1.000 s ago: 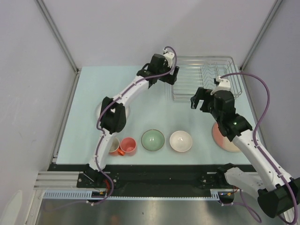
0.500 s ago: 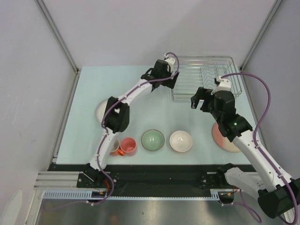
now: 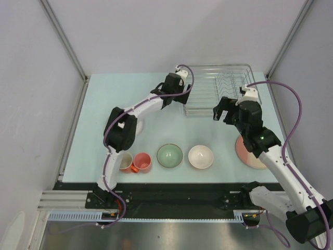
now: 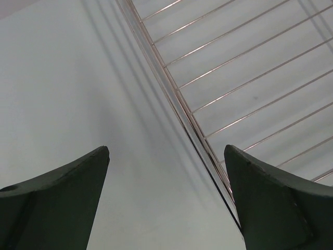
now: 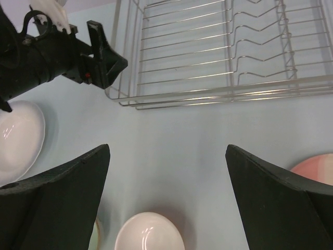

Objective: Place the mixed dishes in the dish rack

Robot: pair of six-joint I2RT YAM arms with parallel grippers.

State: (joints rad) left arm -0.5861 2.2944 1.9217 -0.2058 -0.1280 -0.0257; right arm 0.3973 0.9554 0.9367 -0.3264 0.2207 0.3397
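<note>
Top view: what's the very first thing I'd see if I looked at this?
Probably the shiny wire rack at the far right of the table, with nothing in it. The left gripper is open at its left edge, and the right gripper is open just in front of it. Near the front sits a row of dishes: two mugs, a green bowl and a white bowl.

I look down on a pale blue-green desk (image 3: 99, 104), boxed in on three sides by plain grey-white walls (image 3: 171, 31). Slim metal posts (image 3: 63, 39) rise at the two far corners. The light is soft and even, and shadows are faint. Along the near edge runs a black strip (image 3: 182, 194), an aluminium rail (image 3: 62, 199) and a brushed metal sheet (image 3: 156, 237).
</note>
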